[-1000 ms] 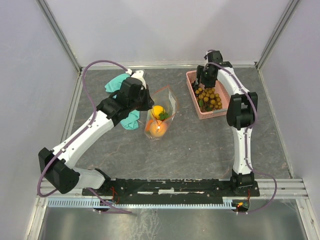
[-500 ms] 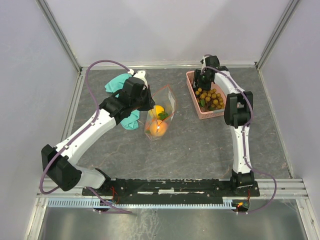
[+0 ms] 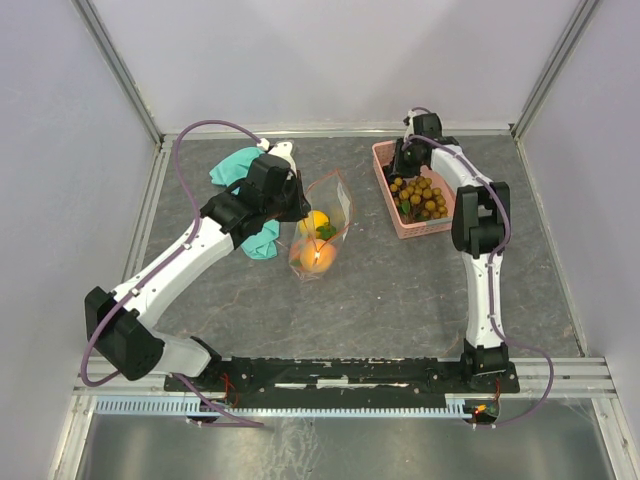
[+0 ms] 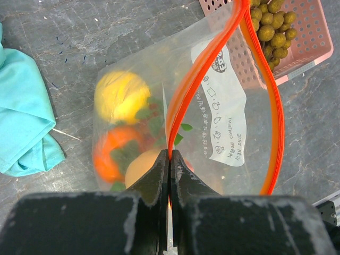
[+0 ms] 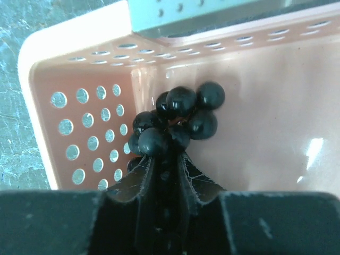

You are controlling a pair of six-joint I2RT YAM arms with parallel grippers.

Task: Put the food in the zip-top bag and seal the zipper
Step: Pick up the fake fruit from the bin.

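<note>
Grab made: the right gripper [image 5: 164, 159] pinched the dark grape bunch [image 5: 179, 117] in a corner of the pink basket [image 5: 74, 122].
Its jaws stood narrow, the nearest grapes caught between them and the rest bulging past the tips. Best to lift straight up, clear of the rim, before swinging across. The left gripper [image 4: 169, 159] was clamped on the zipper [image 4: 194, 90], holding the zip-top bag [image 4: 226, 127] agape, with the yellow lemon [image 4: 121, 95] inside.

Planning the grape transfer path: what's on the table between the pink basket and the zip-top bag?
Nothing; the top view shows only bare grey tabletop between the pink basket and the zip-top bag.
</note>
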